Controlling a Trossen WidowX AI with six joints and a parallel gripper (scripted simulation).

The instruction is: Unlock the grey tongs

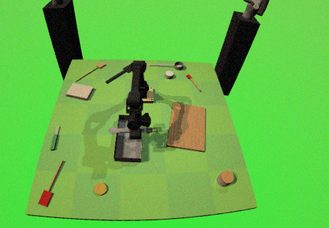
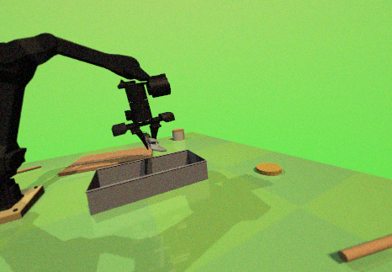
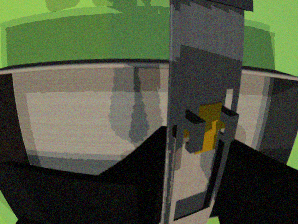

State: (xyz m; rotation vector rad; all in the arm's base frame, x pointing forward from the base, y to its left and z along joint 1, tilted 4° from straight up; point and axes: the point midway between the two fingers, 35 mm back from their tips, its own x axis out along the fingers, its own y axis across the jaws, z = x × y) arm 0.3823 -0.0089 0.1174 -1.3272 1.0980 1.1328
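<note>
My gripper (image 2: 150, 143) (image 3: 185, 135) points down and is shut on the grey tongs (image 1: 114, 130) (image 2: 157, 146) (image 3: 205, 65). It holds them above the roasting tin (image 1: 128, 159) (image 2: 147, 184) (image 3: 75, 120), clear of its rim. The tongs lie crosswise over the tin, roughly level; in the top view their pale rounded end sticks out left and their darker end right. In the wrist view a yellow piece (image 3: 209, 125) shows between two dark brackets on the tongs. The wooden board (image 1: 192, 129) (image 2: 88, 162) lies right of the tin in the top view. The arm hides the tongs' middle there.
A yellow disc (image 1: 100, 188) (image 2: 269, 169) and a cork-topped jar (image 1: 226, 178) (image 2: 178, 135) stand toward the front. A red spatula (image 1: 45, 198) and a green-handled tool (image 1: 54, 142) lie left. A pale block (image 1: 80, 91), a white pot (image 1: 169, 74) and a small pan (image 1: 179, 66) are farther back.
</note>
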